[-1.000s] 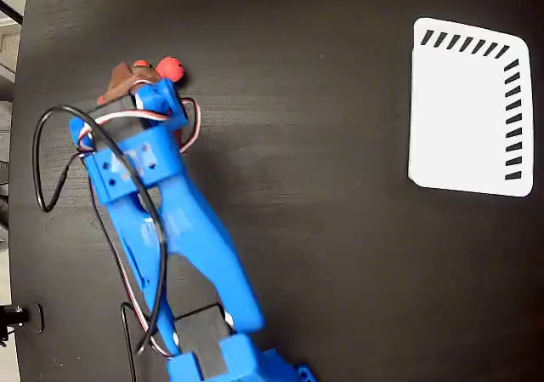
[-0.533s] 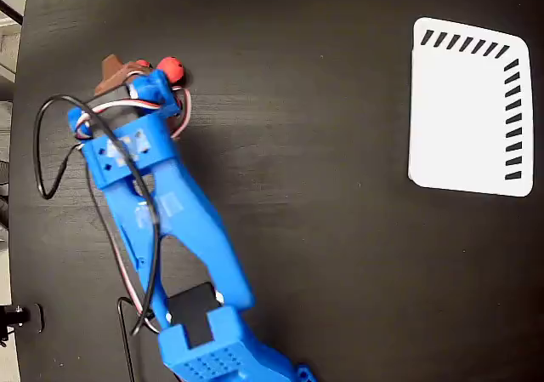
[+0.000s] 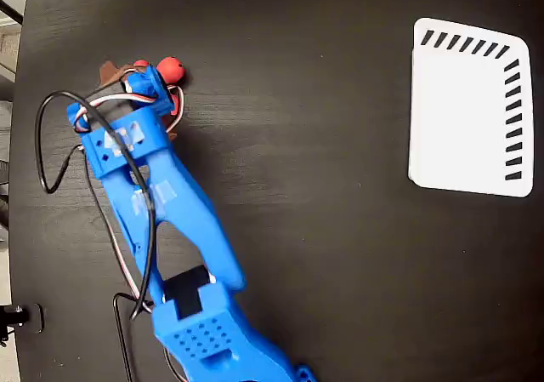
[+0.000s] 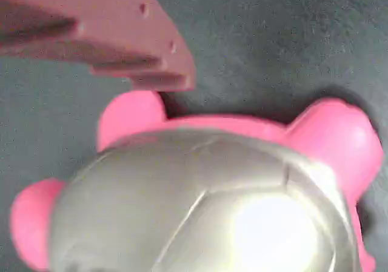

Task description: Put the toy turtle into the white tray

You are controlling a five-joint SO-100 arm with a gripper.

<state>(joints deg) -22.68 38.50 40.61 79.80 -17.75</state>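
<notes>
The toy turtle (image 3: 170,67) lies at the upper left of the black table in the fixed view, mostly covered by my blue arm; only its red head and a foot show. Seen from the wrist, its shiny shell (image 4: 200,211) with a bright glare fills the lower half of the frame, ringed by pink feet. My gripper (image 3: 136,74) hangs directly over the turtle, open, with the brown finger (image 4: 115,36) just past the shell's far side and the other finger hidden. The white tray (image 3: 467,110) with black stripes lies at the far right, nothing in it.
A black cable (image 3: 38,152) loops out to the left of the arm near the table's left edge (image 3: 24,76). The arm's base (image 3: 212,339) takes up the bottom left. Bare dark tabletop (image 3: 323,186) stretches between the turtle and the tray.
The gripper has shifted up and to the left over the turtle, uncovering a little more of its right side. The brown finger has swung out to the left. The tray has not moved.
</notes>
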